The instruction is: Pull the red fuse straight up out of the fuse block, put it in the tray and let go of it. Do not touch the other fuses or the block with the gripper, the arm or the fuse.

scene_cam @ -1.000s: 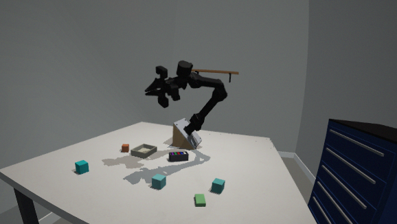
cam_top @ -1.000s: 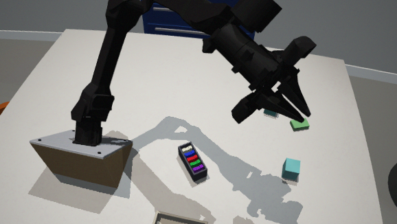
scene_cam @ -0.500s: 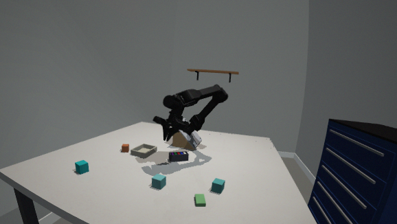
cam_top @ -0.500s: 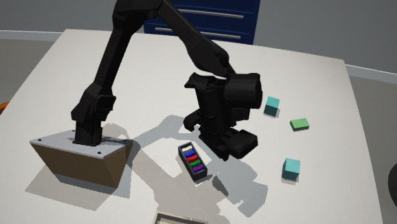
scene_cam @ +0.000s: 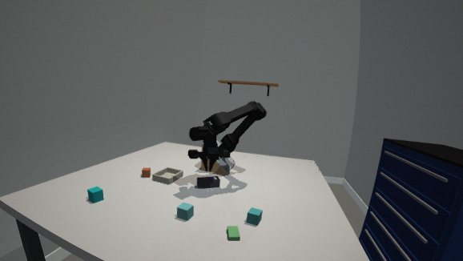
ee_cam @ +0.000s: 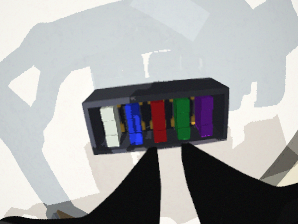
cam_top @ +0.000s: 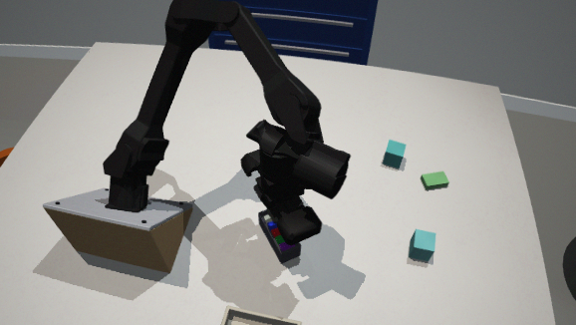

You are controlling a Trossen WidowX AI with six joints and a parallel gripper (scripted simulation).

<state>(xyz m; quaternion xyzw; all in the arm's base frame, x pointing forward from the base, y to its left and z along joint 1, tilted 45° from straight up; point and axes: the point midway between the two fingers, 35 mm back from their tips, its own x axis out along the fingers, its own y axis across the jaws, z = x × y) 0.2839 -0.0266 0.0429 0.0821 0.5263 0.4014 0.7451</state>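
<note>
White table (scene_cam: 280,192) carries fuse block (scene_cam: 207,182), tray (scene_cam: 167,175), arm base (cam_top: 115,226), three teal cubes (scene_cam: 185,210), green block (scene_cam: 233,233), orange cube (scene_cam: 146,172).

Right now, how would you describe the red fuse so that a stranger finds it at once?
Look below the gripper for the dark fuse block on the white table. Five fuses stand in one row; the red fuse is the middle one, between blue and green.
</note>
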